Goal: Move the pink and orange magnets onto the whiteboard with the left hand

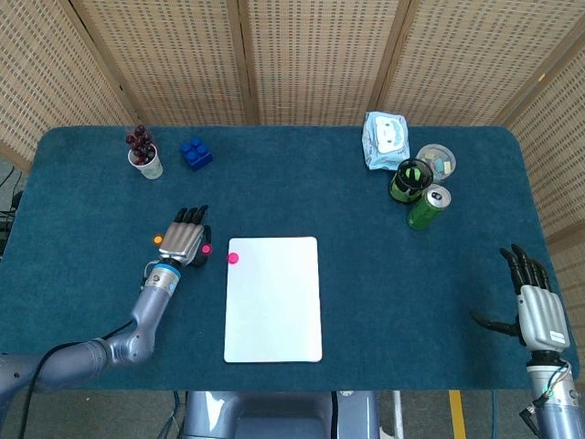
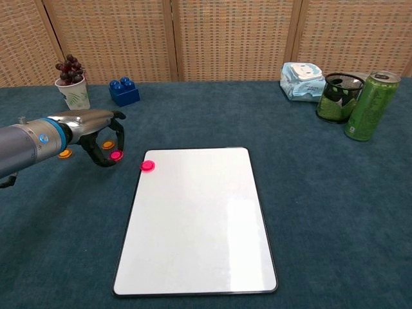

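Left hand: left hand (image 2: 96, 132) arched palm-down over the cloth, fingertips curled around a pink magnet (image 2: 116, 155); cannot tell whether it is pinched or only touched.
Right hand: right hand (image 1: 537, 306) well apart at the near right edge, fingers spread, holding nothing.
Pink magnets: one between the left thumb and fingertip, just left of the whiteboard (image 2: 199, 219); a second pink magnet (image 2: 148, 165) sits on the board's far-left corner, right at the rim.
Orange magnets: one orange magnet (image 2: 108, 145) beneath the palm, another (image 2: 64, 154) beside the wrist; both on the cloth.
Handling (judged): small flat discs, light, stiff, smooth. Low profile leaves little to hold, so pinch across the rim with thumb and a fingertip. Likely to snap onto the board when close.
Edges: board rim is low, lift only slightly to cross it.
Open room: most of the board is bare. Cup of grapes (image 2: 72, 84) and blue block (image 2: 124, 91) stand behind the hand, out of the path.
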